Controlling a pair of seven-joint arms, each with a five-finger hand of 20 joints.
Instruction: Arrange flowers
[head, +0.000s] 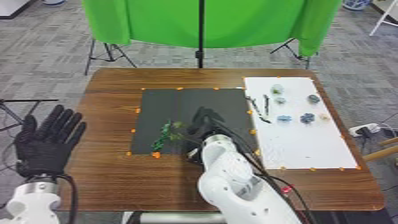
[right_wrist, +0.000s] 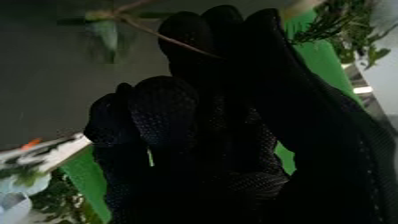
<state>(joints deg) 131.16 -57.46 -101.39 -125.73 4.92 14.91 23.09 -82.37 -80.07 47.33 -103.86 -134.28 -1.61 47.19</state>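
My right hand (head: 206, 121) is over the black sheet (head: 191, 96) in the head view, beside a yellowish sprig (head: 177, 131). A leafy green stem (head: 163, 135) lies on the sheet's left part. In the right wrist view, my right hand (right_wrist: 231, 100) has its thumb and fingertips closed on a thin brown stem (right_wrist: 169, 38). The white sheet (head: 302, 150) holds a pale green flower (head: 277, 89), a light blue flower (head: 284, 118), a dark blue flower (head: 307, 118) and dark twigs (head: 266, 103). My left hand (head: 44, 147) stays beyond the table's left edge, fingers straight.
Orange tape pieces (head: 156, 155) mark the black sheet's border. The brown table (head: 111, 175) extends around both sheets. A green cloth (head: 151, 25) hangs on a stand behind the table. Black cables run along my right arm.
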